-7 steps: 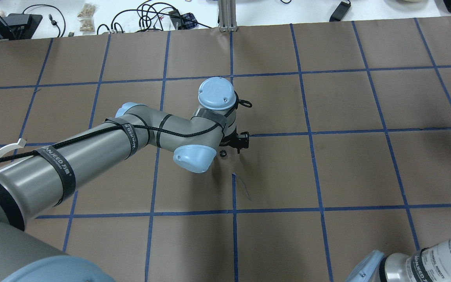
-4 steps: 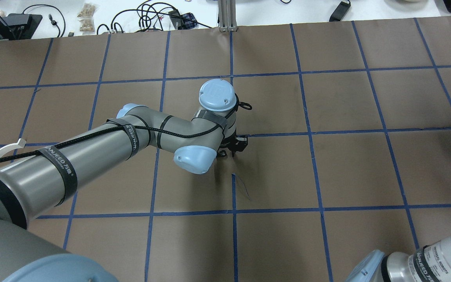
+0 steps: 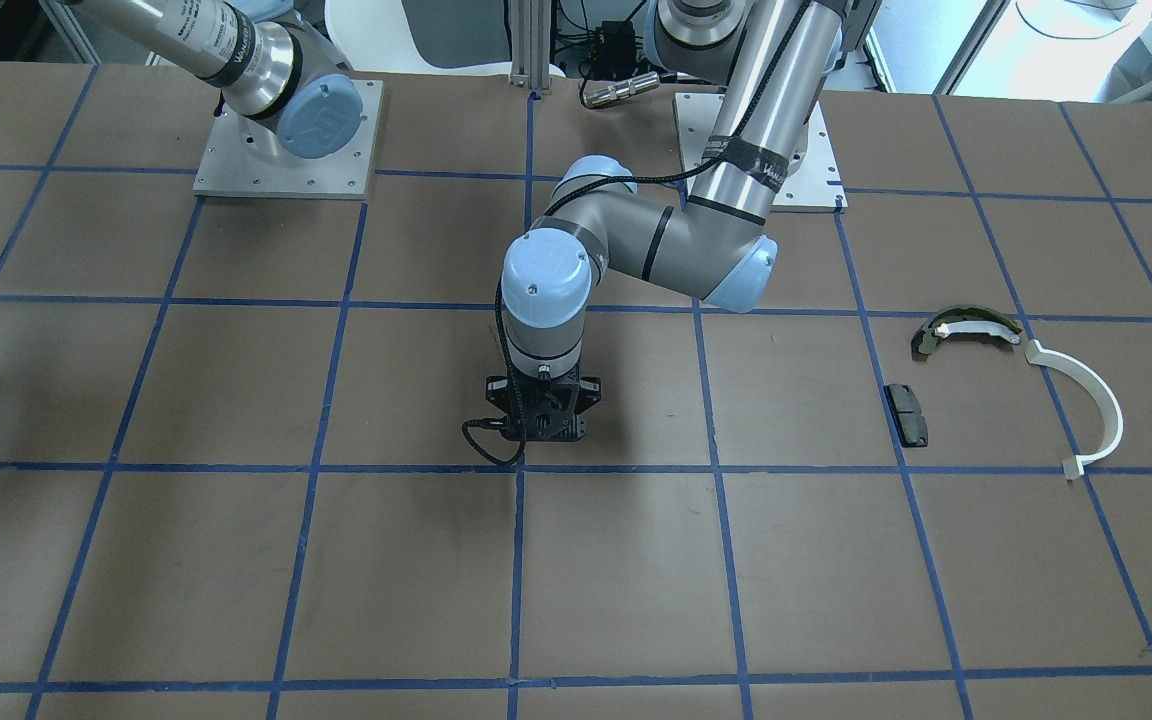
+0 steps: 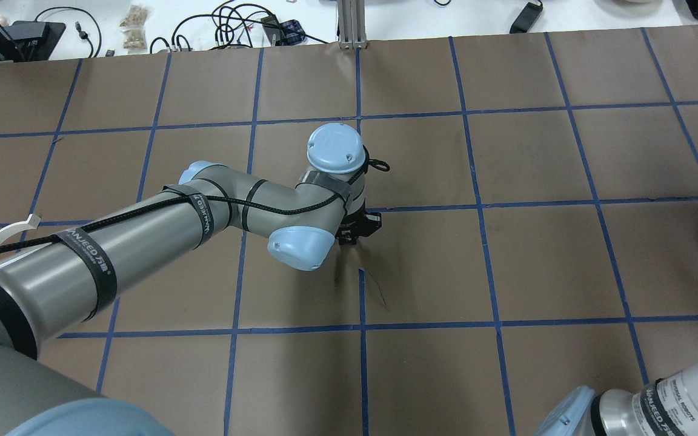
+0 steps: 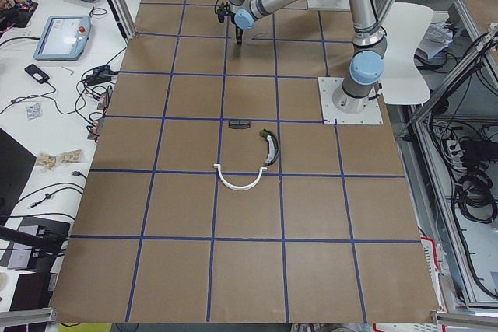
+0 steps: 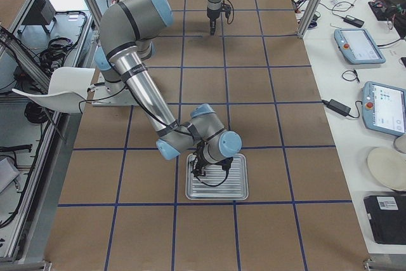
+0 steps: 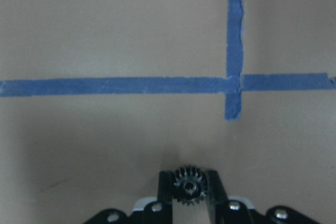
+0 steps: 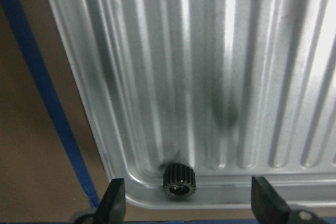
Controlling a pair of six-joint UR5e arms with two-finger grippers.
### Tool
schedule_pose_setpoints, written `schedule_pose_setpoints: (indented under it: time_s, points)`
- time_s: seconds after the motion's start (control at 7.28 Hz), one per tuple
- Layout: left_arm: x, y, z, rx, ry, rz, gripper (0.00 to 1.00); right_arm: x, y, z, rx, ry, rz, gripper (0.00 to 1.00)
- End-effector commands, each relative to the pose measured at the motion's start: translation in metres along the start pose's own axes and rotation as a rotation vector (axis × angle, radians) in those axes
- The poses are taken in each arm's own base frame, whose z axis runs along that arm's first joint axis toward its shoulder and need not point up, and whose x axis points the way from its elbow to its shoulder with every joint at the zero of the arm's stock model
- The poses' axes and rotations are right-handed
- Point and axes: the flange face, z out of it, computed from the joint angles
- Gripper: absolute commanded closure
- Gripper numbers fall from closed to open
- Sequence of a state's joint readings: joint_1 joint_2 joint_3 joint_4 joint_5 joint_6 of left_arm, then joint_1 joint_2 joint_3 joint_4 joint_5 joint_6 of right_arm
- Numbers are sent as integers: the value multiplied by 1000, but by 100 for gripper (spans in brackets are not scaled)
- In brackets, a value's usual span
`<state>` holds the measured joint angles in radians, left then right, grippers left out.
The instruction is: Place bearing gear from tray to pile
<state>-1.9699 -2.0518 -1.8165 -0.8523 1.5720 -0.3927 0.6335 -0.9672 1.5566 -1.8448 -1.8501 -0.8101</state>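
My left gripper (image 7: 188, 181) is shut on a small black bearing gear (image 7: 188, 186) low over the table's middle; it also shows in the overhead view (image 4: 355, 232) and the front view (image 3: 541, 428). My right gripper (image 8: 189, 192) is open over the metal tray (image 8: 210, 77), its fingers either side of a second black gear (image 8: 179, 181) in the tray's corner. The pile lies apart on my left: a white arc (image 3: 1086, 400), an olive-and-white brake shoe (image 3: 966, 328) and a black pad (image 3: 907, 413).
The tray (image 6: 238, 191) sits at the table's right end under my right arm (image 6: 209, 141). Blue tape lines (image 4: 482, 206) grid the brown table. Cables and tablets (image 6: 358, 46) lie on the white benches beyond the far edge.
My left gripper closed on the gear that lay on the table beneath it. The gear is hidden under the gripper in the overhead view now.
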Motion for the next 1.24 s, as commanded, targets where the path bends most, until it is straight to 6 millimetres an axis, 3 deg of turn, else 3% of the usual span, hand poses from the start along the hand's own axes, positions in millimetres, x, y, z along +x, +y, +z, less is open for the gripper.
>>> schedule_pose_setpoints:
  time_s: [0.0, 0.14, 0.41, 0.69, 0.82, 0.96, 1.1]
  points:
    - [-5, 4, -41, 2, -6, -3, 100, 1, -1, 1, -3, 6, 2, 21]
    - [-20, 15, -77, -8, -51, -13, 100, 1, -1, 3, -4, 3, 15, 22]
    - [-99, 3, -114, -30, -149, -128, 100, 4, -7, 12, -15, -5, 27, 25]
    - [-221, -18, -117, -105, -194, -93, 100, 3, -5, 13, -33, -5, 24, 27]
    - [-268, -13, -128, -128, -261, -31, 100, 3, -5, 14, -36, -2, 24, 39]
    - [-321, -4, -116, -179, -242, 1, 100, 3, -5, 14, -38, -2, 25, 57]
    - [-393, 2, -103, -201, -209, -8, 100, 3, -5, 14, -37, -1, 24, 79]
